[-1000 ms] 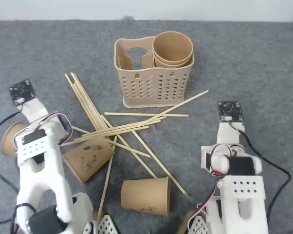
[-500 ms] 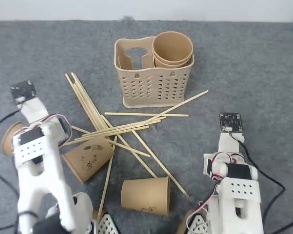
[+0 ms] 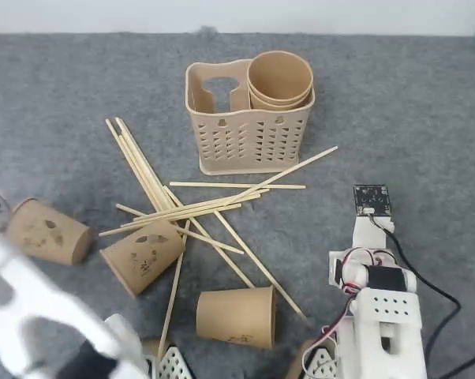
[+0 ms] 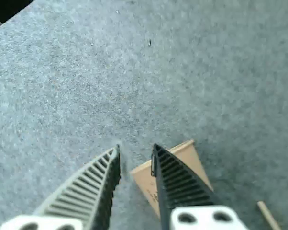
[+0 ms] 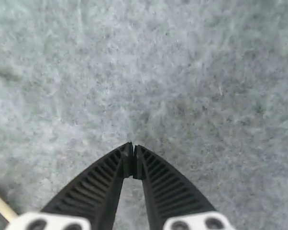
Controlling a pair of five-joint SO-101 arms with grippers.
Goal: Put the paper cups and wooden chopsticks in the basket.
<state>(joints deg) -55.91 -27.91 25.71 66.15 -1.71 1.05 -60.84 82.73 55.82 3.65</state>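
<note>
The beige basket stands at the back with stacked paper cups in its right compartment. Wooden chopsticks lie crossed in a loose pile in front of it. Three paper cups lie on their sides: one at the far left, one under the pile, one near the front. My left gripper is open, its fingers above a lying cup without touching it. My right gripper is shut over bare carpet. The right arm sits at the front right.
Grey carpet covers the table. A blurred white left arm fills the front left corner. One chopstick end lies beside the right gripper. Another chopstick end lies near the left gripper.
The left arm has swung back toward the front left corner, uncovering the far-left cup. The right arm has drawn back slightly. Cups and chopsticks lie as before.
</note>
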